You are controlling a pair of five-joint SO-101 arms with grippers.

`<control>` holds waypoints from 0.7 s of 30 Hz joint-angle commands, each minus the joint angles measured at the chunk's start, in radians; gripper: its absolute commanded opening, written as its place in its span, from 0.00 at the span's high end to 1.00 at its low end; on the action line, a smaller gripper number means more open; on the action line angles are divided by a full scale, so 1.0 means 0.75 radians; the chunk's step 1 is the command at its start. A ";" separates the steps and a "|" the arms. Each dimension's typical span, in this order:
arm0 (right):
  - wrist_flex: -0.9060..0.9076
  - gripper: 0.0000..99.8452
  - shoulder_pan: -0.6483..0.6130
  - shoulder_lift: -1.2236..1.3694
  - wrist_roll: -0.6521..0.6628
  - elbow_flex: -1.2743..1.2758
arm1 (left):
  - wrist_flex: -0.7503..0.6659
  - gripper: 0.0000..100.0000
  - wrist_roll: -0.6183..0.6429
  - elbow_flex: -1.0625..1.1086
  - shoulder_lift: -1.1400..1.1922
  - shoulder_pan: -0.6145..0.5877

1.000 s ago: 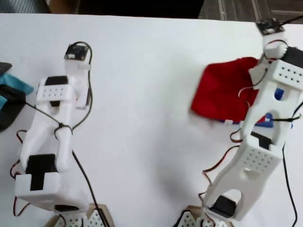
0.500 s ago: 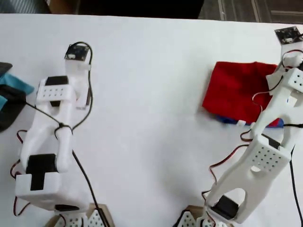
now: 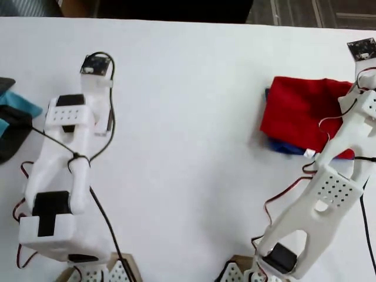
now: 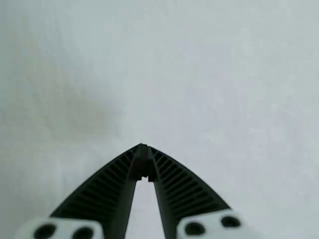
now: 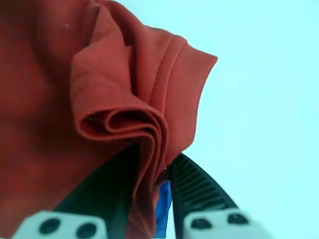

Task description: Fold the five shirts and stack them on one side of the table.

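White tabletop (image 3: 188, 88) under everything. On its right side, right arm (image 3: 329, 194), swung outward toward the right edge over the last second. On the left, left arm (image 3: 59, 153), parked and unmoved.

Next in size, folded red shirt (image 3: 299, 114), dragged rightward across the tabletop with that swing. Now lying near the right edge, on top of a blue shirt (image 3: 285, 145) that peeks out along its near side.

At the far left edge, well apart from all this, a teal cloth (image 3: 17, 108) and a dark cloth (image 3: 12, 138), probably shirts waiting to be folded.

From the right wrist: right jaws clenched on a bunched fold of the red cloth, a sliver of blue showing between them. Left jaws closed on nothing, tips touching above bare tabletop.

Judging by this: red shirt brought to the stacking side, stack at least two high. Likely next, letting go and fetching another. Worth watching: the fold pulling loose on release.
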 commanded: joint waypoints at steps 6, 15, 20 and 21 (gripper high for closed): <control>-0.091 0.98 0.036 0.001 0.008 -0.063 | -0.006 0.97 -0.006 -0.001 -0.078 -0.004; -0.154 0.94 0.026 0.005 0.008 -0.051 | -0.008 0.97 -0.006 -0.001 -0.078 -0.004; -0.122 0.74 0.017 0.003 0.004 -0.049 | -0.014 0.97 -0.004 -0.001 -0.078 -0.002; -0.105 0.73 0.005 -0.001 0.004 -0.053 | -0.014 0.97 -0.004 -0.001 -0.078 -0.002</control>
